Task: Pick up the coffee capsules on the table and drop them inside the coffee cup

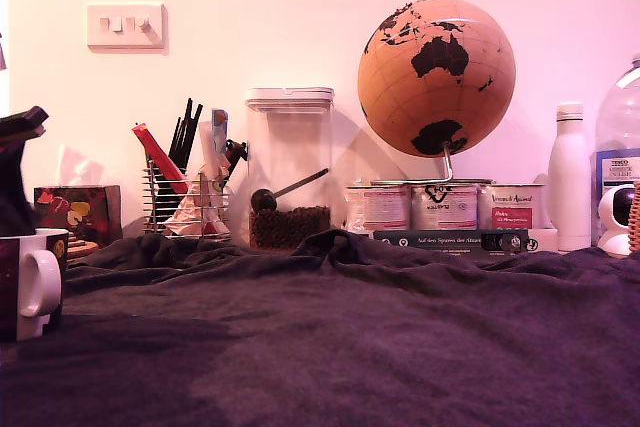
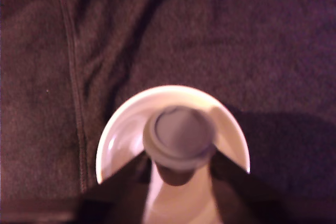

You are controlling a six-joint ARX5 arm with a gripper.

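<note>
As our gripper holds its jaws clamped on the coffee capsule above the coffee cup, low in the wrist frame's centre, we fear an off-centre release could bounce it off the rim onto the table.

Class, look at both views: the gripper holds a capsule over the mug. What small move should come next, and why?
Probably open the gripper. In the wrist view the coffee capsule sits between the fingers directly above the white inside of the coffee cup, so released it should fall in.
</note>
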